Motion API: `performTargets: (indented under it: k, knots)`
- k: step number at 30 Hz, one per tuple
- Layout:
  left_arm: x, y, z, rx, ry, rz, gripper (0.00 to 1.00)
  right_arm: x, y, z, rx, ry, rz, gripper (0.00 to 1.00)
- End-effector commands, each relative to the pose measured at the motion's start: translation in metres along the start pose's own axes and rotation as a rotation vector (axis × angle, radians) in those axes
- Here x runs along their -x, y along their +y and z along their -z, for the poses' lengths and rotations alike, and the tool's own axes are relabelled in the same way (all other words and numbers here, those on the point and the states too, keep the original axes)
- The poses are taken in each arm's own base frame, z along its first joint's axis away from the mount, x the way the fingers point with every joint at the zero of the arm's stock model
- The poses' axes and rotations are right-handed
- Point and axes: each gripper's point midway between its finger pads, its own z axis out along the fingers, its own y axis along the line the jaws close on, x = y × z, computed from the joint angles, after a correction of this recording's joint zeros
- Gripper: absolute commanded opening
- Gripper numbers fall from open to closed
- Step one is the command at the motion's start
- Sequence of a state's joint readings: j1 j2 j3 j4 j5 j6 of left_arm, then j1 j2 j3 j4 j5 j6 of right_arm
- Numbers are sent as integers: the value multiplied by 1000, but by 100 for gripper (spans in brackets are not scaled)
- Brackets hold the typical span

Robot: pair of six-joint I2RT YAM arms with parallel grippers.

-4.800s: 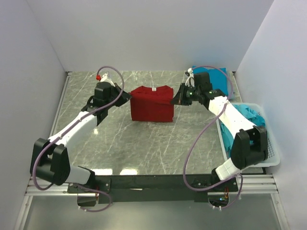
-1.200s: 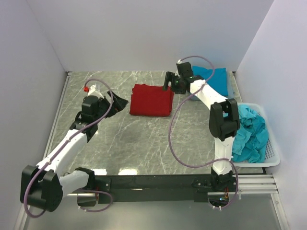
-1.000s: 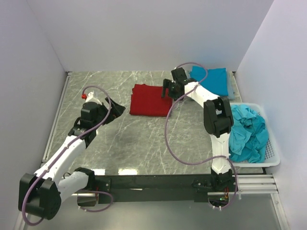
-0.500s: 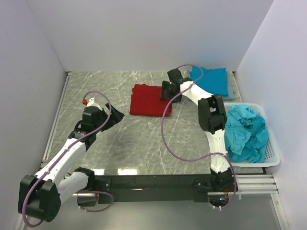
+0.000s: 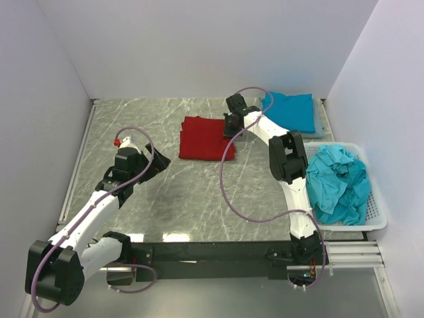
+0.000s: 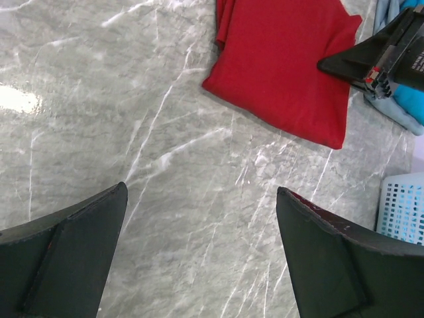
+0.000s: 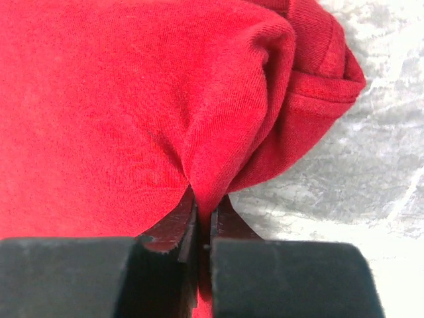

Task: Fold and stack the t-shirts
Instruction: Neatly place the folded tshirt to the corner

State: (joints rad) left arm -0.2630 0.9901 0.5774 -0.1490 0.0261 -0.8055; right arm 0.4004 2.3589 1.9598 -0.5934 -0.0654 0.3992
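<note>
Between the right jaws, clenched tight, sits a pinched ridge of the red t-shirt (image 7: 99, 99), gripped at its right-hand edge where the layers bunch. Outward from that pinch the shirt lies flat on the tabletop (image 5: 199, 192) as a folded rectangle, spreading away to the jaws' left. On the jaws' other side, near but apart from the red one, rests a folded teal t-shirt (image 5: 290, 111). Back toward that arm's base, a white basket (image 5: 373, 222) holds a crumpled heap of teal t-shirts (image 5: 338, 182). The left jaws hang spread wide and empty above bare tabletop, with the red shirt well ahead of them. By the look of it, two shirts are folded. Moving the red one onto the teal one seems the step in hand, and the basket heap remains to be folded and stacked.
</note>
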Motion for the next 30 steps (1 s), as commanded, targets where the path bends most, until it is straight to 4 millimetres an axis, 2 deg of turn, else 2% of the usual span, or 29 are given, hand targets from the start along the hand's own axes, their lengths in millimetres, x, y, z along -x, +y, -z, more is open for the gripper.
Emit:
performTargets:
  k: [1,4,5,9,14,18,24,30]
  knots:
    - [17,-8,8,-13,-52,-16,99,22,13,14,30,-68,117,0]
    - [19,-10,12,-18,-58,-20,99,41,11,30,5,-139,217,0]
    - [21,-5,12,7,-72,-19,99,50,9,39,-6,-166,264,0]
    - [23,-2,17,26,-86,-14,99,77,-9,65,-141,-257,360,0]
    - [29,2,23,49,-124,1,99,99,-26,90,-264,-310,461,0]
    - [36,4,32,54,-176,21,99,115,-36,105,-333,-359,489,0]
    - [55,12,50,120,-267,42,99,140,-67,127,-491,-417,466,0]
    - [59,16,60,137,-300,65,99,167,-90,151,-625,-486,497,0]
